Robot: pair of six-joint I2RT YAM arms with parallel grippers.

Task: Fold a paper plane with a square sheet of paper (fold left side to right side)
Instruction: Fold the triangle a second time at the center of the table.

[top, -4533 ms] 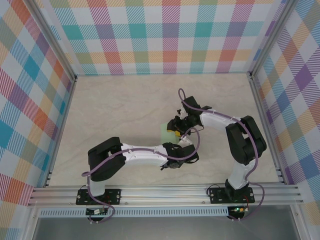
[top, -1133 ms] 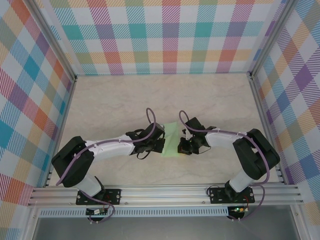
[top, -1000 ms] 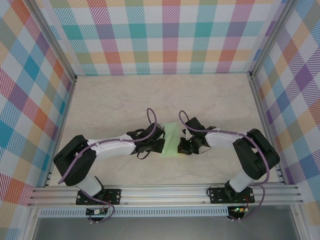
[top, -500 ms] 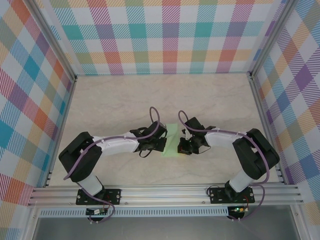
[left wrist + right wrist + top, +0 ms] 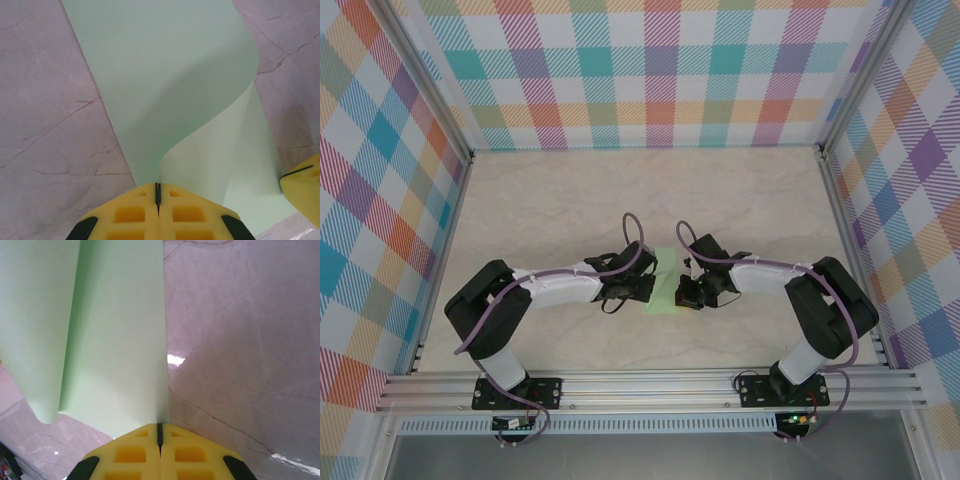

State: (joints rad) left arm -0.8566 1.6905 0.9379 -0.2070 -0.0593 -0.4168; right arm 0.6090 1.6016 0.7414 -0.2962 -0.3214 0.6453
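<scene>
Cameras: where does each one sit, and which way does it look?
Top external: high behind the arms, looking down on the table; left arm and right arm both show.
Left wrist: on the left arm, looking along its shut yellow jaws at the curled square sheet of paper.
Right wrist: on the right arm, looking past its shut yellow jaws at the sheet's edge.
Shared: all three see the green sheet and the table.

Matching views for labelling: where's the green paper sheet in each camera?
Top external: the square sheet of paper lies mid-table, between left claw and right claw.
Left wrist: centre, its flap curling into the shut left claw.
Right wrist: upper left, edge meeting the right claw.
Shared landmark: marbled tabletop.
</scene>
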